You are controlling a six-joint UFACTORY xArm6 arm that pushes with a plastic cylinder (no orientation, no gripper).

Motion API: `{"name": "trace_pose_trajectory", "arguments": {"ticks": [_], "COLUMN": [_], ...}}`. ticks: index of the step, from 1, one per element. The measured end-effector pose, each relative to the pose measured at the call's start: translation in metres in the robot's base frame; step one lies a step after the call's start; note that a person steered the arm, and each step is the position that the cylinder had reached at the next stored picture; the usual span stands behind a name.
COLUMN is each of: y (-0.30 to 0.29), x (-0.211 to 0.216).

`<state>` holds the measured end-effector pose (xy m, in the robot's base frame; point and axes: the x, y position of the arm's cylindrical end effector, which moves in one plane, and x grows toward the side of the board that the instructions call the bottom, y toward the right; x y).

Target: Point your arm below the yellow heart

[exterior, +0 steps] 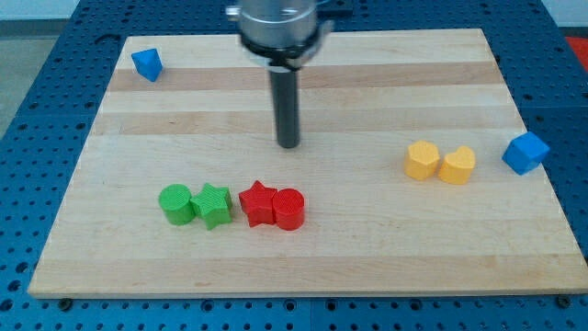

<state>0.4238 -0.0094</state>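
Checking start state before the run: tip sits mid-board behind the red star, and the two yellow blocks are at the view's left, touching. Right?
Not quite. The camera view shows the two yellow blocks, the yellow hexagon and the yellow heart, at the view's right, not its left. The rest holds: they touch, and my tip sits mid-board behind the red star.

Single view, high and angled down from the board's (303, 267) near edge, whole wooden board in frame.
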Motion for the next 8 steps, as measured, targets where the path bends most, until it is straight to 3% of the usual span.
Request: {"name": "trace_pose_trajectory", "arguments": {"ticks": [1, 2, 3, 4, 5, 7, 8], "y": [0.001, 0.052, 0.06, 0.083, 0.137, 0.194, 0.193], "x": [0.0, 0.059, 0.081, 0.134, 0.16, 0.16, 0.157]}}
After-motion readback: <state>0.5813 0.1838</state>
